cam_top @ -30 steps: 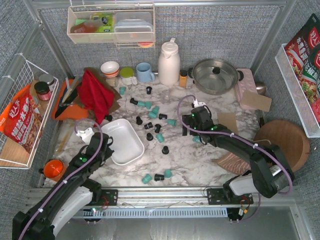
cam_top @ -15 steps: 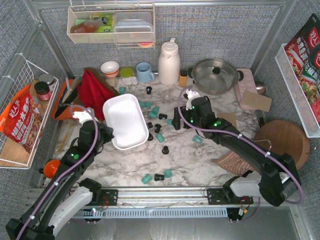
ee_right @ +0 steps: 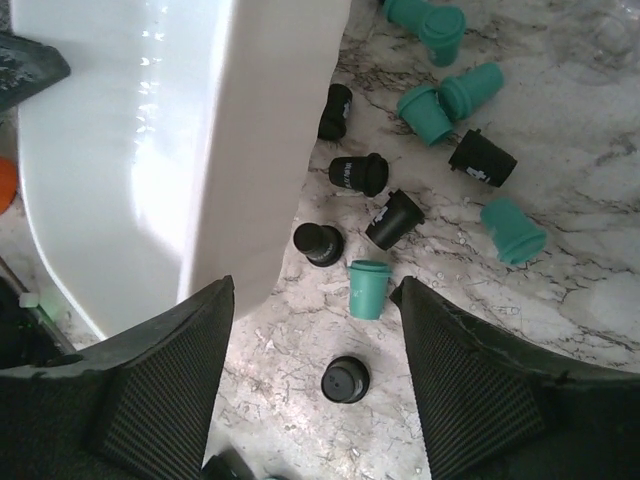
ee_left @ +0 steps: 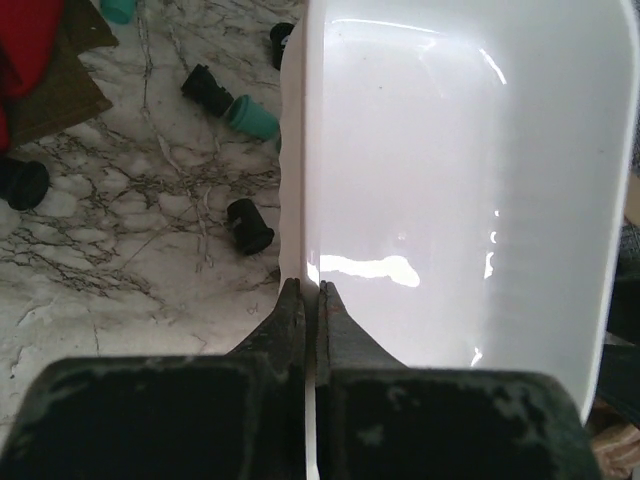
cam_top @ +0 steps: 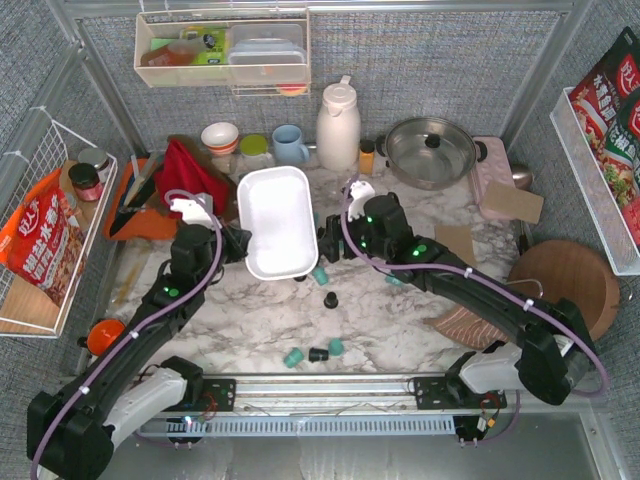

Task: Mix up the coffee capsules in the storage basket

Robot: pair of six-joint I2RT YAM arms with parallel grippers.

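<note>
Storage basket, location: the storage basket [cam_top: 275, 220] sits at the middle rear of the table [cam_top: 400, 320], between the two arms. It appears raised and tipped, with its open side facing up. Whether any edge touches the table cannot be told.
Storage basket, condition: white, glossy, shallow, with rounded corners. The interior is bare in the top view and both wrist views. No damage is visible.
Coffee capsules, location: every visible one of the coffee capsules [ee_right: 368, 288] lies loose on the table. A cluster lies just beside the basket's right wall, three lie near the front edge, and a few lie on the basket's left.
Coffee capsules, condition: teal and black pods, most on their sides and the colours already interspersed.
Left end effector: the left end effector [ee_left: 310, 300] has its fingers pressed together on the basket's near rim, pinching the thin wall.
Right end effector: the right end effector [ee_right: 315, 290] is spread, hovering over the cluster beside the basket and holding nothing.
Progress, judged: early stage. No capsule is in the basket.
Remaining, judged: get the capsules of both colours into the basket, then set it down level.
Surroundings: a red cloth [cam_top: 190, 175] lies left of the basket and a white jug [cam_top: 338, 125] stands behind it.
</note>
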